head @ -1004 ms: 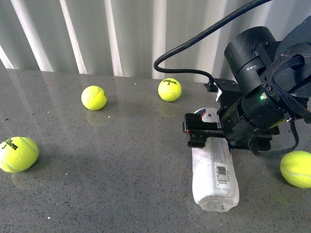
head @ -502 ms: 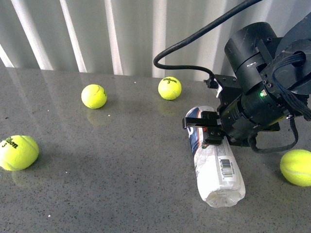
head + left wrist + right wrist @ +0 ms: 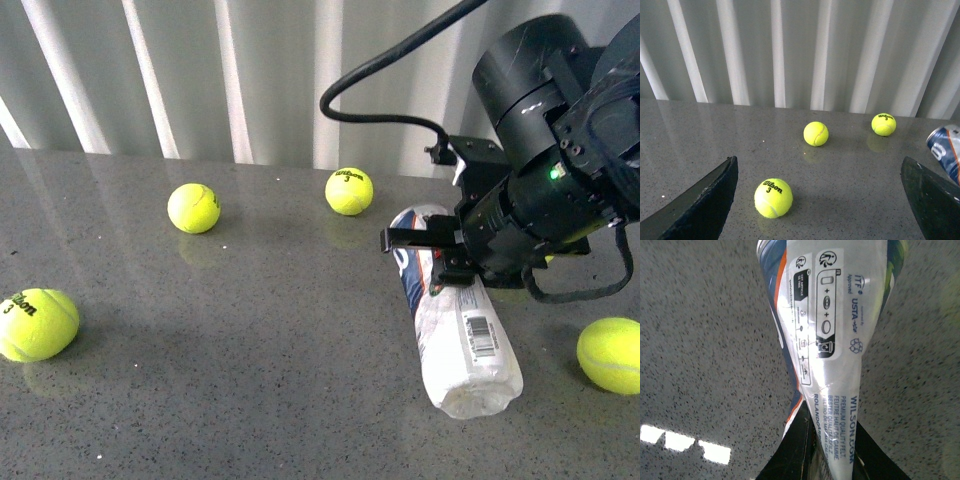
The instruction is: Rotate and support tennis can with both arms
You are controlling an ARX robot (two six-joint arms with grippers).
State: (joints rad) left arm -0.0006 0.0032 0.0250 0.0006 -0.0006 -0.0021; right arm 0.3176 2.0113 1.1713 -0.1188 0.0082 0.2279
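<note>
The tennis can (image 3: 462, 330), a dented clear tube with a blue, white and orange label and a barcode, lies slanted on the grey table (image 3: 250, 380). Its near end points to the front right. My right gripper (image 3: 437, 256) is shut across the can's far half, squeezing it flat. In the right wrist view the pinched can (image 3: 832, 325) runs out from between the black fingers (image 3: 790, 450). My left gripper (image 3: 820, 210) is open, with nothing between its fingers (image 3: 705, 200). The can's blue end (image 3: 946, 147) shows at the edge of that view.
Several yellow tennis balls lie loose on the table: one at far left (image 3: 36, 323), two near the back (image 3: 193, 207) (image 3: 349, 190), one at the right edge (image 3: 610, 353). A ribbed white wall (image 3: 250, 70) stands behind. A black cable (image 3: 380, 90) loops above the right arm.
The right gripper has tightened on the can and turned it. The can's near end has swung to the right, and the arm has risen a little.
</note>
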